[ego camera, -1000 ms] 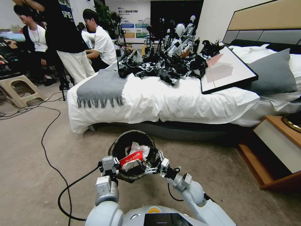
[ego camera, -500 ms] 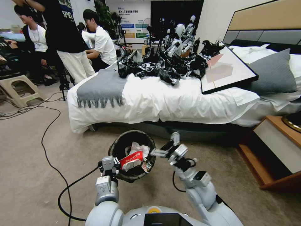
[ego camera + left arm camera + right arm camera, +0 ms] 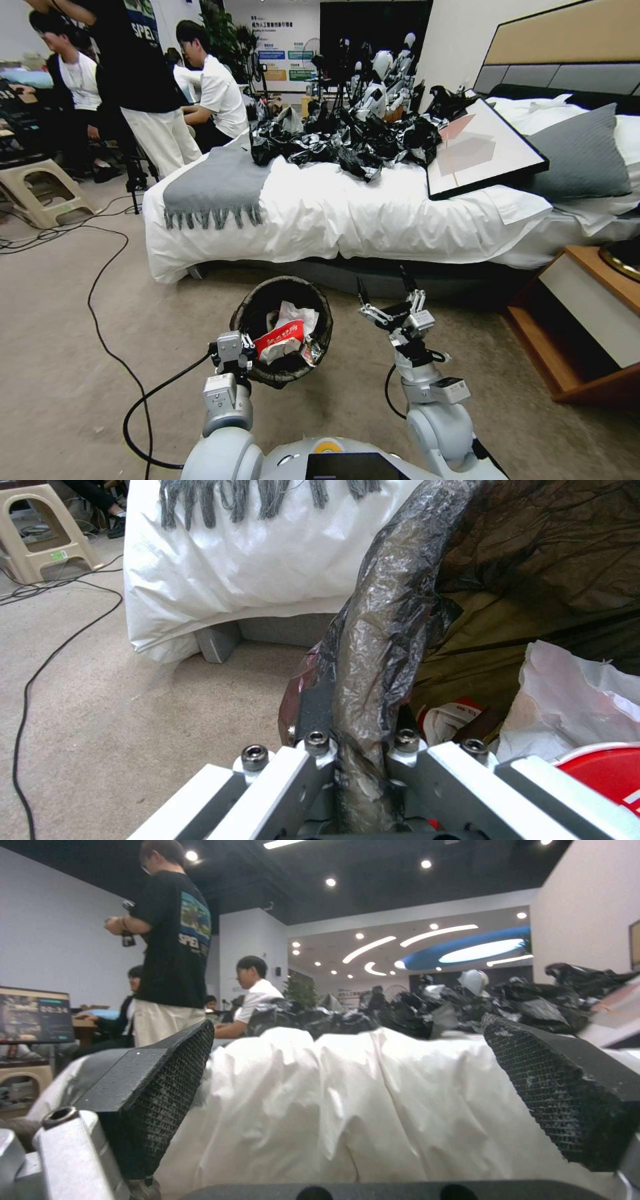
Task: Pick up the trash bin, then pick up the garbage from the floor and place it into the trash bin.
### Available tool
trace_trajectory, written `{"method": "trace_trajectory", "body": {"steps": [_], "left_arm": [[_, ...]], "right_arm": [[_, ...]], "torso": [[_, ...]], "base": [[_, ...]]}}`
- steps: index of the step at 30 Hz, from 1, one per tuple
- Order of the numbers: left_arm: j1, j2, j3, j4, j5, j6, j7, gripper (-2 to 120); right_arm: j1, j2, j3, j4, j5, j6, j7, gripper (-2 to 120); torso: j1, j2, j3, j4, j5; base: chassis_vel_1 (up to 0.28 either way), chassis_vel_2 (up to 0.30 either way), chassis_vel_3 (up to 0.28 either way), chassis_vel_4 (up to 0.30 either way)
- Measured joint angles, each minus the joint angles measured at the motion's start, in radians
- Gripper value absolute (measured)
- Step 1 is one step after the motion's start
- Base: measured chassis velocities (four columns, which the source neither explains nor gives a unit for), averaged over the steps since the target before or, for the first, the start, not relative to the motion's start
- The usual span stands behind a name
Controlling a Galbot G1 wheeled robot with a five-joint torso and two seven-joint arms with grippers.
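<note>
The trash bin (image 3: pixel 283 293), lined with a black bag, hangs tilted above the carpet in front of the bed. My left gripper (image 3: pixel 245 347) is shut on its near rim (image 3: pixel 373 645), the bag-covered edge pinched between the fingers. Inside lies the garbage (image 3: pixel 283 333): a red-and-white wrapper (image 3: pixel 603 772), white tissue (image 3: pixel 567 695) and other scraps. My right gripper (image 3: pixel 385 295) is raised to the right of the bin, apart from it, open and empty, its black pads (image 3: pixel 167 1080) spread wide toward the bed.
A bed (image 3: pixel 373 207) with white sheets, a grey throw, a black plastic heap (image 3: pixel 347 143) and a framed picture stands ahead. A wooden nightstand (image 3: pixel 587 320) is at the right. A black cable (image 3: pixel 100 287) runs over the carpet on the left, near a beige stool (image 3: pixel 40 190).
My right gripper has pulled out of the bin's mouth, swung up and to the right, and now stands open beside it. A small wrapper now lies at the bin's right inner edge.
</note>
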Motion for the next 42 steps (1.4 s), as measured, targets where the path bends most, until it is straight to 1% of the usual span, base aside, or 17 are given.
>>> {"method": "trace_trajectory", "body": {"steps": [6, 22, 29, 42], "left_arm": [[0.000, 0.000, 0.000, 0.000, 0.000, 0.000, 0.000, 0], [0.000, 0.000, 0.000, 0.000, 0.000, 0.000, 0.000, 0], [0.000, 0.000, 0.000, 0.000, 0.000, 0.000, 0.000, 0], [0.000, 0.000, 0.000, 0.000, 0.000, 0.000, 0.000, 0]], "right_arm": [[-0.025, 0.014, 0.015, -0.035, -0.003, 0.039, -0.002, 100], [-0.008, 0.018, 0.019, -0.050, 0.005, 0.057, -0.024, 100], [-0.005, 0.016, 0.017, -0.053, 0.005, 0.064, -0.035, 100], [0.004, 0.012, 0.013, -0.054, 0.004, 0.065, -0.050, 100]], "torso": [[0.000, 0.000, 0.000, -0.0001, -0.0001], [0.000, 0.000, 0.000, -0.0001, -0.0001], [0.000, 0.000, 0.000, -0.0001, -0.0001], [0.000, 0.000, 0.000, 0.0000, 0.0000]], "base": [[0.000, 0.000, 0.000, 0.000], [0.005, 0.011, 0.010, 0.009], [0.065, 0.070, 0.083, 0.073], [0.118, 0.118, 0.117, 0.111]]}}
